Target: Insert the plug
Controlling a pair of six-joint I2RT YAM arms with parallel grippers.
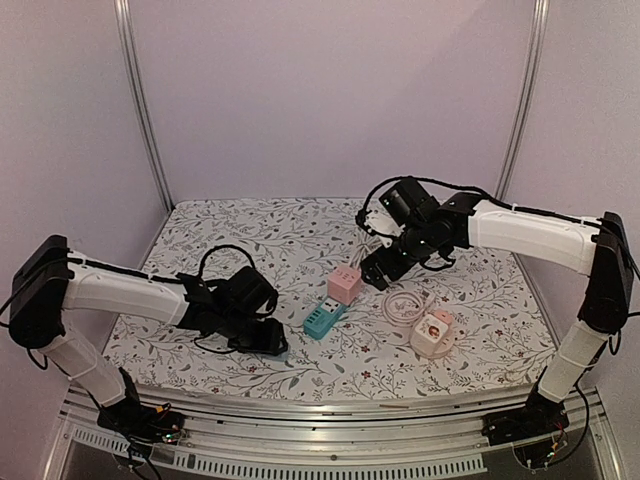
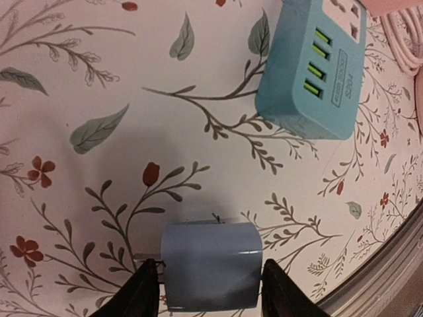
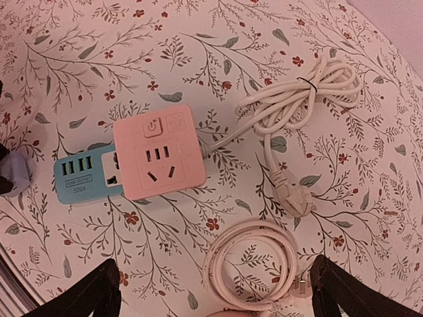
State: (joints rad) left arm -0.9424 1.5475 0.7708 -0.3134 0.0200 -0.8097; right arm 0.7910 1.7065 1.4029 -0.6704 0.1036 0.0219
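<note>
Plug (image 2: 211, 265), smooth grey-blue block with rounded corners, between left tool's opening fingers near front edge of floral worktop (image 2: 99, 79); open room ahead up to teal power strip (image 2: 307, 72). Right tool (image 3: 218, 297) spread wide, empty.

Grey-blue plug (image 2: 211, 264), bottom ctr of frame, was between left claw's opening fingers; teal socket strip (image 2: 310, 66) lay flat upper right, apart.

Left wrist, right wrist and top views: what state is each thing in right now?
Left hand: opening around the plug.
Plug: not gripped, not inserted.
Right hand: open, empty.
Blue power strip: visible sockets empty.
Pink socket cube: visible sockets empty.
White cord: bundled, tied.
Loose cable: coiled.
</note>
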